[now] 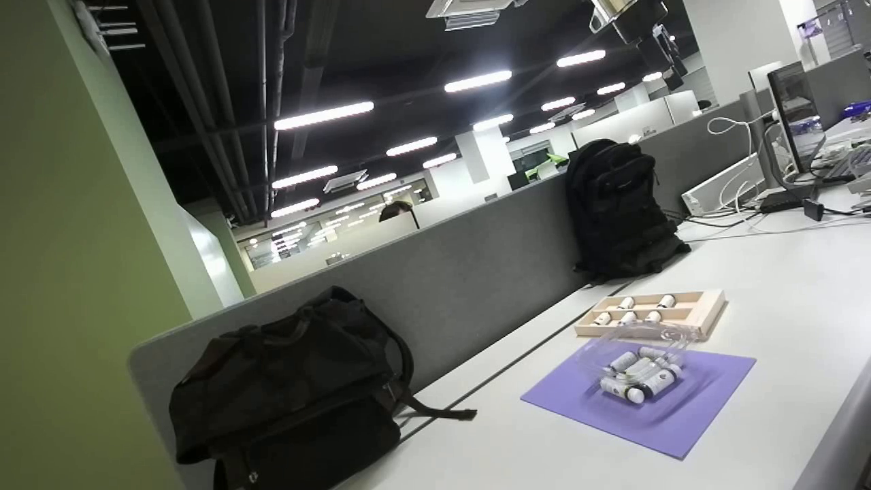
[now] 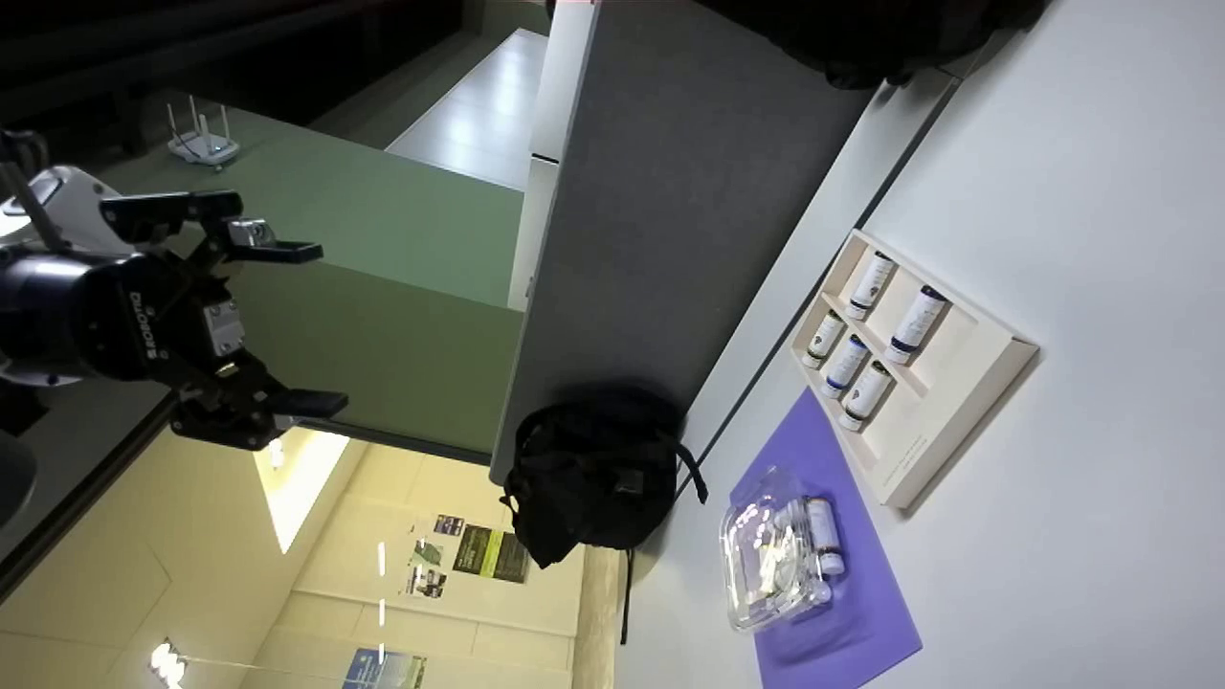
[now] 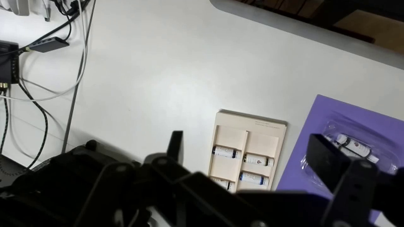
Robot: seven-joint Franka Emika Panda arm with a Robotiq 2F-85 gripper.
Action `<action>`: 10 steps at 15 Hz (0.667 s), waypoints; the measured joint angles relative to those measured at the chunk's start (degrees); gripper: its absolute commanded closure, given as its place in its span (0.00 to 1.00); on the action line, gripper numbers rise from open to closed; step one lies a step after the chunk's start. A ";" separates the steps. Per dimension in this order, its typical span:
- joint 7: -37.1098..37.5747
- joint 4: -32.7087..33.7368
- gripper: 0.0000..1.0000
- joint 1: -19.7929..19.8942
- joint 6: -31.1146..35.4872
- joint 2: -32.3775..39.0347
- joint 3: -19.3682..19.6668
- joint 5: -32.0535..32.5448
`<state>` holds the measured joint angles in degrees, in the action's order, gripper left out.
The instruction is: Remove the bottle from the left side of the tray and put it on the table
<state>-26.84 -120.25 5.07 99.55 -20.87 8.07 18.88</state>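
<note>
The table (image 3: 157, 72) was bounded along its back by a grey partition (image 1: 483, 265), against which two backpacks (image 1: 619, 204) were propped, probably so that they stood out of the way. A purple mat (image 2: 876, 612) was laid flat, perhaps to mark out a place, and just beside it the tan tray (image 2: 936, 411) was set within what seemed easy reach. On the mat a clear tub (image 2: 737, 584) was placed, apparently so that spare bottles (image 3: 356, 147) could be gathered in it. In the tray five small bottles (image 2: 916, 323) were laid on their sides, two in one row and three in the other, where rolling was likely prevented by its walls; which of them was meant by the left side could not be told, and the removal was judged not yet begun. The arm (image 2: 81, 215) was held well above the table, the gripper (image 2: 333, 326) pointed down, its fingers (image 2: 282, 252) spread wide with nothing pinched between them. In the wrist view the tray was framed by the fingers, lined up roughly along the bottles' length, so a quarter turn would probably be needed before one could be grasped across its sides.
</note>
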 measured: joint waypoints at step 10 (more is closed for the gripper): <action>20.50 5.79 0.00 -0.08 13.51 23.25 -0.60 -17.40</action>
<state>-6.34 -114.46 4.99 113.06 2.38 7.47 1.48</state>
